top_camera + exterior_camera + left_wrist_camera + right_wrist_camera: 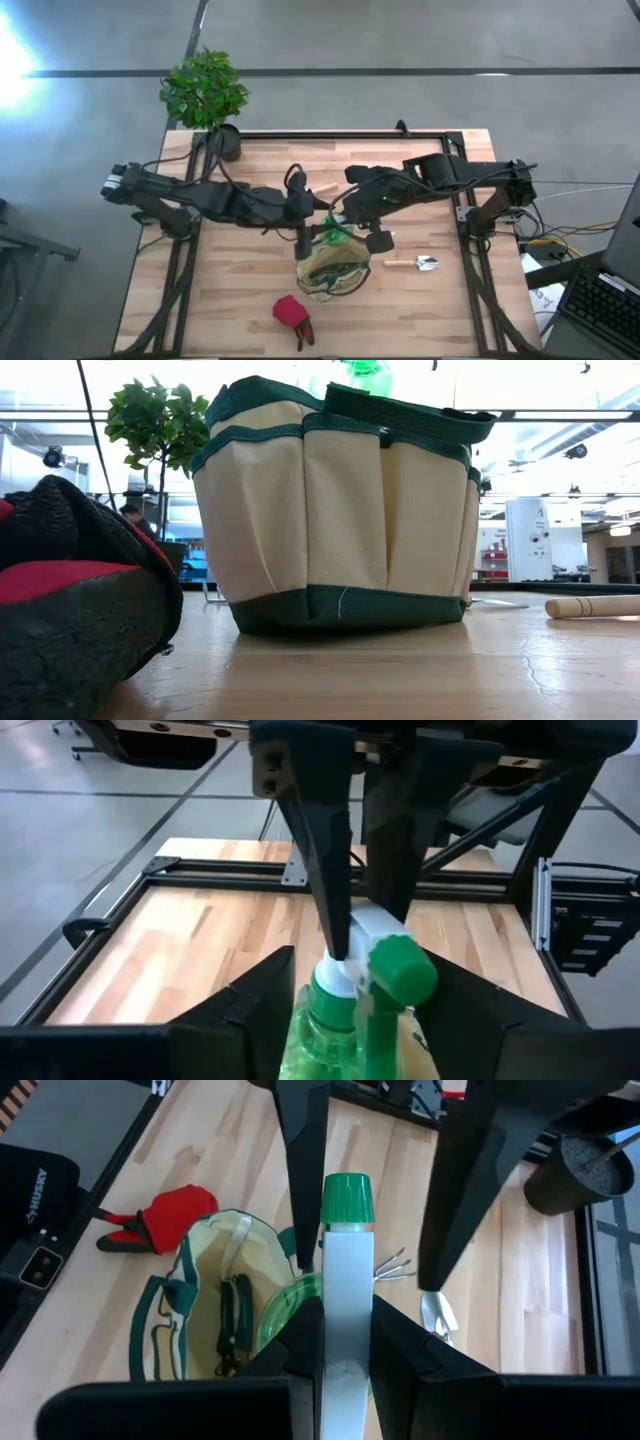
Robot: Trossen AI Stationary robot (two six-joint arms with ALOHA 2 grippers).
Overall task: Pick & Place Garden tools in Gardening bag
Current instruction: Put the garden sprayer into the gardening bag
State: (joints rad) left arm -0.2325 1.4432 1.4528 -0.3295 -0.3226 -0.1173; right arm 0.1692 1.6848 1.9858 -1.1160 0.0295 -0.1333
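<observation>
The red glove (70, 600) lies closest, low on the table, with the bag (335, 510) standing behind it.

From above, both arms meet over the bag (335, 275). The right gripper (345, 228) holds the spray bottle (335, 237) just over the bag's rim. The left gripper (303, 240) sits close beside it. A trowel (415, 264) lies off to the side.

At the right wrist, the fingers (300, 1350) pinch the bottle's white top (347, 1300), nearly closed on it, with the bag's mouth under them.

At the left wrist, that gripper (350, 1000) is about half open, with the bottle (345, 1010) between its fingers but not squeezed.

I think the bottle is being passed from the right gripper to the left now. Next the left must close on it, then the right let go.
</observation>
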